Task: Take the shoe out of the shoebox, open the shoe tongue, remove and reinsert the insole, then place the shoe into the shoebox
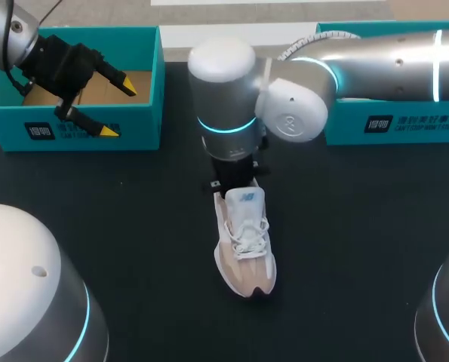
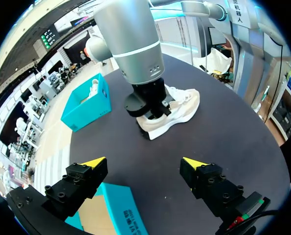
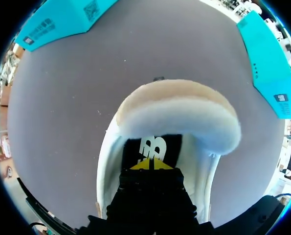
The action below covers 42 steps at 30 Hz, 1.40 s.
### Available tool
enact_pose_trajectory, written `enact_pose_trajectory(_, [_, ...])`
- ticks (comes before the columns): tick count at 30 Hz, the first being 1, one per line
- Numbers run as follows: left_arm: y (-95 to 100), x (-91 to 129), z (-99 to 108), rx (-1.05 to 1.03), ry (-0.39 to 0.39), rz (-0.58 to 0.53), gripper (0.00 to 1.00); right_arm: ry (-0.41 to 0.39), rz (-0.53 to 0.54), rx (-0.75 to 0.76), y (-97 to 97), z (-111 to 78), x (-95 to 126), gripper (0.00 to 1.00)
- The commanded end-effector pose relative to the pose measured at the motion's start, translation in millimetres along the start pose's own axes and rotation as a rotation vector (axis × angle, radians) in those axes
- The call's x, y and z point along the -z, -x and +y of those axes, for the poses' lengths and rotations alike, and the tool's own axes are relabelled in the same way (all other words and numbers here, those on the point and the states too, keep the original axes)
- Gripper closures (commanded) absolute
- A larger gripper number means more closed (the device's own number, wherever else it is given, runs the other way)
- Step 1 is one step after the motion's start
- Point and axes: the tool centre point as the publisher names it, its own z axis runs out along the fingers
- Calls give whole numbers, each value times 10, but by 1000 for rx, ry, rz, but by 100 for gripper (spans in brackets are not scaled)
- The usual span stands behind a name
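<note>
Yellow tips of my right gripper (image 3: 149,164) are pressed together and point down into the heel opening of the shoe (image 1: 244,241), resting on the black insole (image 3: 170,147) at its white logo. I cannot tell whether any of the insole is pinched between them. Ahead of the tips, a thick white padded edge (image 3: 184,120) of the shoe's opening curves across, beige on its outer side, and the shoe's white inner walls run back on both sides of the fingers. From above, the shoe stands upright on its sole in the middle of the dark table (image 1: 133,241), outside both boxes, with its heel under my right wrist and its toe pointing back toward me. Its white tongue (image 1: 244,198) rises just beside the gripper, with the white laces (image 1: 247,230) below it. Farther out on my left, my left gripper (image 2: 145,162) hangs with its fingers spread wide above the front wall of the teal shoebox (image 1: 73,136), one tip over the brown cardboard floor and the other over the wall. It is well apart from the shoe. At the far right of the table, behind my right arm, stands a second teal box (image 1: 390,124). The left wrist view shows something white inside it.
</note>
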Motion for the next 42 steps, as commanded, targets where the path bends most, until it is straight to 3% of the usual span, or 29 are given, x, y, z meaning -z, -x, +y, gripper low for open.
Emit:
enact_pose_trajectory(1, [-10,1,-6,0,4,0,0,-16,9,-1,73,-37,233,100])
enact_pose_trajectory(4, [-10,1,-6,0,4,0,0,-103,44,-26,34,-34,456,100])
enact_pose_trajectory(8, [-10,1,-6,0,4,0,0,-197,134,-89,81,-91,574,100])
enact_pose_trajectory(9, [-10,1,-6,0,4,0,0,-202,132,-84,86,-105,662,100])
enact_pose_trajectory(31, [-10,1,-6,0,4,0,0,-202,132,-84,86,-105,662,100])
enact_pose_trajectory(42, [-10,1,-6,0,4,0,0,-288,149,-58,-74,-270,560,100])
